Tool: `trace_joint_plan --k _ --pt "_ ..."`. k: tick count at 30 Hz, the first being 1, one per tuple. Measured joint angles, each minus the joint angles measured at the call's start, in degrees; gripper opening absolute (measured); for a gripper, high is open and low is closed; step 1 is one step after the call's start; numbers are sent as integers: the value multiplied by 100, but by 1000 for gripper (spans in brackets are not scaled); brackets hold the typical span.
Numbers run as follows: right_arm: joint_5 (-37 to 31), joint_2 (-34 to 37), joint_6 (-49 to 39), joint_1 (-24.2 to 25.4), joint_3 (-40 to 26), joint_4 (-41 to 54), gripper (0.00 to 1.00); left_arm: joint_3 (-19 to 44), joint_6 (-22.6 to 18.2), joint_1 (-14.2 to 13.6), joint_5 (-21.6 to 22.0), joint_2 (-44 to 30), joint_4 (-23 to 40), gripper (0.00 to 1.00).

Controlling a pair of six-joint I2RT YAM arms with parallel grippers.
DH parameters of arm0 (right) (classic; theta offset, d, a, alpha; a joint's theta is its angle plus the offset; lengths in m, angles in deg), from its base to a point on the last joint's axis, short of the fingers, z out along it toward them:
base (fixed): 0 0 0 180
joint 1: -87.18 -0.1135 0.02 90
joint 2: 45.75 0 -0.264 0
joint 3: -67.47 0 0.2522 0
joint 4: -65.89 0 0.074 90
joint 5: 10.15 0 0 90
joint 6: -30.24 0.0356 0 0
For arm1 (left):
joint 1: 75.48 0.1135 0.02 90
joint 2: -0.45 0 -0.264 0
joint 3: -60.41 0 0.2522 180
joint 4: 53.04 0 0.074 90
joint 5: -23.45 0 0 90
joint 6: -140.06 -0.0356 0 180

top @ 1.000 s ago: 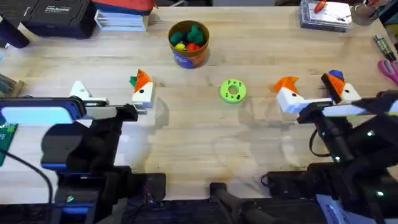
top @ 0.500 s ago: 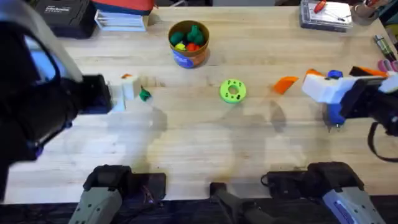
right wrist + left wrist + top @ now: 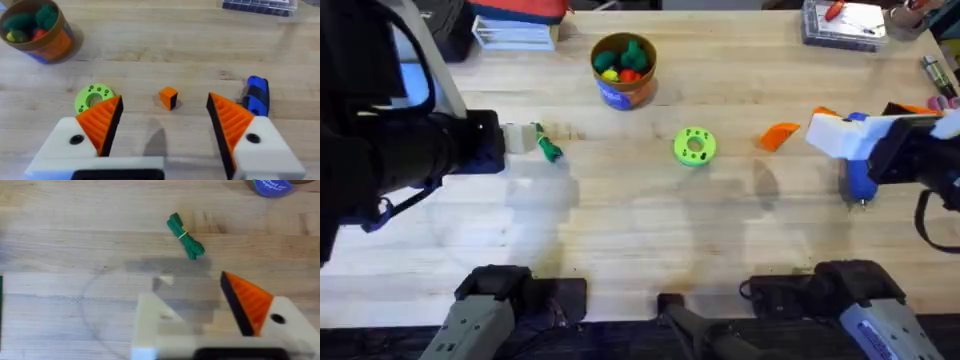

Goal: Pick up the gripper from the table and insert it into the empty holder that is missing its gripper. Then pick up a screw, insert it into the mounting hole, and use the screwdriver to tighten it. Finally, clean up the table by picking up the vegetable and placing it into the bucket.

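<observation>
1 vegetable [image 3: 548,146] lying flat left of bench [image 3: 650,250] middle, just beside left gripper [image 3: 210,325]; left gripper showing 1 orange pad [image 3: 247,302], grip state unclear. 1 bucket [image 3: 623,70] sitting toward far edge, toys inside. 1 green disc [image 3: 695,146] mid-bench. 1 orange gripper piece [image 3: 779,135] lying right of disc. 1 blue screwdriver [image 3: 860,170] near right edge. Right gripper [image 3: 165,117] hanging released, 2 pads spread.

Slim green bean-like toy vegetable [image 3: 549,148] lying flat, well left of round brown-orange bucket [image 3: 624,70]. Blue cylindrical screwdriver [image 3: 860,178] far right of bucket. Small orange wedge piece [image 3: 779,135] between.
</observation>
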Motion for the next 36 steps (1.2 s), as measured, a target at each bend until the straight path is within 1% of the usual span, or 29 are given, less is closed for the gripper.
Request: trace_joint_plan --k 1,2,3,4,5,7,10,12,15,19,21,22,23,25,26,28,31,33,36 --pt "0 0 0 0 0 -2 993 0 2 0 0 0 -4 704" --pt "0 0 0 0 0 0 993 0 2 0 -8 0 -15 877" --pt "0 0 0 0 0 0 993 0 39 0 -52 0 -50 954" --pt "0 0 0 0 0 0 993 0 36 0 -134 0 -132 978" --pt "0 -1 0 0 0 0 993 0 38 0 -241 0 -235 982" --pt "0 0 0 0 0 0 994 0 43 0 -668 0 -711 985" --pt "0 0 0 0 0 0 994 2 48 0 -1581 0 -1732 985" --pt "0 0 0 0 0 0 994 4 46 0 -2075 0 -2102 985" --pt "0 0 0 0 0 0 994 9 47 0 -2517 -2 -2127 985" --pt "0 0 0 0 0 -2 994 9 48 -13 -2819 0 -2203 985" --pt "0 -1 0 0 0 0 992 -5 3 -84 -2964 -45 -2324 985" --pt "0 0 0 0 0 0 994 -44 -65 -159 -3041 -74 -2521 985" --pt "0 0 0 0 0 0 994 -134 -143 -271 -3118 -89 -2847 985" --pt "0 0 0 0 0 0 994 -461 -250 -521 -3215 -76 -3515 985" --pt "0 0 0 0 0 0 994 -690 -275 -642 -3250 -22 -3849 985" --pt "0 0 0 0 0 0 994 -1359 -290 -905 -3306 246 -4598 985" --pt "0 0 0 0 0 0 994 -2452 -311 -1286 -3338 932 -5661 985" --pt "0 0 0 0 0 0 994 -3100 -327 -1573 -3344 1463 -6139 985" --pt "0 0 0 0 0 0 994 -3872 -260 -2008 -3285 2214 -6461 985"
